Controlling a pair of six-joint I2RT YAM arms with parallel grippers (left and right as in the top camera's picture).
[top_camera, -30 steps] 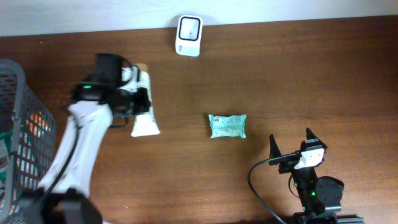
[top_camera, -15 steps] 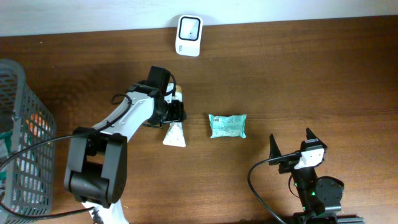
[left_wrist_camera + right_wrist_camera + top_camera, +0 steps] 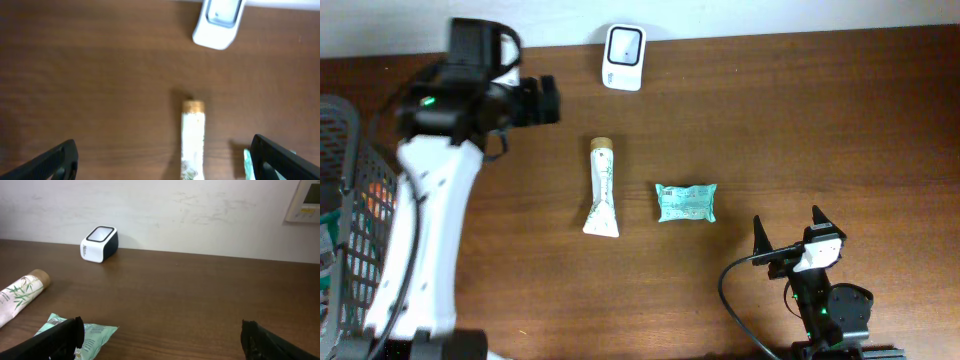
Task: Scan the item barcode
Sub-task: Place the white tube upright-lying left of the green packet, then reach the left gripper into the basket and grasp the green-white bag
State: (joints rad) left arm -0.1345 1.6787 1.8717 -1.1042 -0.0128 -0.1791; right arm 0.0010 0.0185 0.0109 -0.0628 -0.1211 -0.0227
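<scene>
overhead: we look straight down from high up on the whole table (image 3: 770, 120). left wrist: we look steeply down at mid-table, with the scanner (image 3: 218, 22) at the top of the view. right wrist: we look low and level across the tabletop to the wall (image 3: 200, 210). all three views share the scanner, the tube (image 3: 602, 190) and the green packet (image 3: 686, 202).

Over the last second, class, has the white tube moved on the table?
Yes. In the overhead view the white tube shifted right, closer to the teal packet, and now lies nearly below the scanner.
</scene>
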